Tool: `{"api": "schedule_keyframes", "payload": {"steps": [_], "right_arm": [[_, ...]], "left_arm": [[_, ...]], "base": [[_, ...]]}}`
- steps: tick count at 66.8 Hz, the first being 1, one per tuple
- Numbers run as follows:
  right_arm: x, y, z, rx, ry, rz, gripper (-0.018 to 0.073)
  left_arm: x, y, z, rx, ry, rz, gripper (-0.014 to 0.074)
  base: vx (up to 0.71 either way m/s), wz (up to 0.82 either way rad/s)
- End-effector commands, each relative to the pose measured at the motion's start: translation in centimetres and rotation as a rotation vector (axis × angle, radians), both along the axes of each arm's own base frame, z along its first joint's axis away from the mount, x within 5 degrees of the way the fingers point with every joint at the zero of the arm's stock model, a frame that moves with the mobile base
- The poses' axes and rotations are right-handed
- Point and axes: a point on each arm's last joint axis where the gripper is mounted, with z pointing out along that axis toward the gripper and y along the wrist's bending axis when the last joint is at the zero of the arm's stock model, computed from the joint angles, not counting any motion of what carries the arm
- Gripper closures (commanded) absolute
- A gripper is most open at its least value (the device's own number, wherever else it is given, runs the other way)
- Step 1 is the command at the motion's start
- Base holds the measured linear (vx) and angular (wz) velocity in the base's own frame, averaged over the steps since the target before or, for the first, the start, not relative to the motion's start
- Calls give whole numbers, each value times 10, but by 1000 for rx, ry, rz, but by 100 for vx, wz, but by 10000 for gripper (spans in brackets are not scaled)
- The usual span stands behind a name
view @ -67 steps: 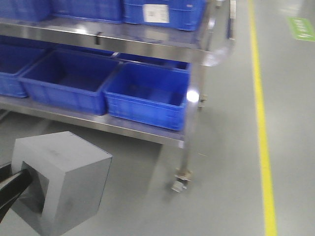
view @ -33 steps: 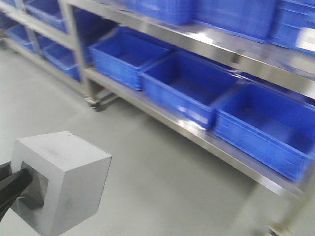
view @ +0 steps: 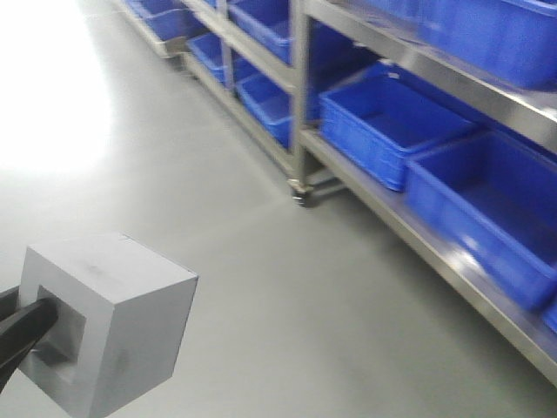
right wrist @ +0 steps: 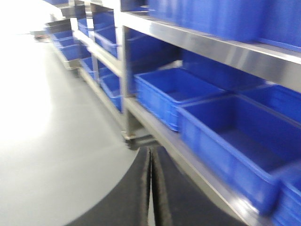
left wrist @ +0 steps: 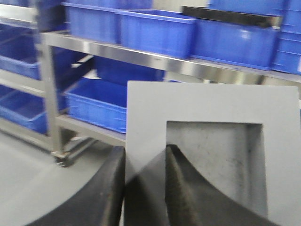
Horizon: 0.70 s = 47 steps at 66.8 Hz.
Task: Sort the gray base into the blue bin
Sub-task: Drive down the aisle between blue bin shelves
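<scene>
The gray base (view: 113, 313) hangs at the lower left of the front view, above the floor, its square recess turned toward the arm. My left gripper (left wrist: 145, 153) is shut on the gray base (left wrist: 211, 108): one black finger lies outside the block's wall and the other sits inside the recess. The right gripper (right wrist: 151, 153) is shut with nothing between its fingers. Several blue bins (view: 392, 122) stand in a row on the lower shelf of a steel rack to the right, another blue bin (right wrist: 235, 141) close by. The frames do not show which bin the task means.
The steel rack (view: 300, 96) runs along the right side on casters (view: 300, 196), with more blue crates (left wrist: 155, 33) on its upper shelf. Grey floor (view: 174, 174) lies to the left, with a bright glare patch at the far left.
The view has swung left along the rack: the rack's end and the yellow floor line have gone, and a long row of shelves shows. The gray base stays fixed in the left gripper.
</scene>
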Motion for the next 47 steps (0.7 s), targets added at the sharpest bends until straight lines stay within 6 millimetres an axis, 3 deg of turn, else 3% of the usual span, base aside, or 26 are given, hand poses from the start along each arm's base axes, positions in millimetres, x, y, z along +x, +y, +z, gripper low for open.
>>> {"api": "schedule_keyframes", "payload": {"steps": [1,47], "right_arm": [[0,0,6,-21,-81,3,564],[0,0,6,-21,-80,3,564]], "left_arm": [[-3,-4,17,-72,-83,-56,603],[-3,-4,17,-72,-83,-56,603]], "base": [[20,65],[19,56]]}}
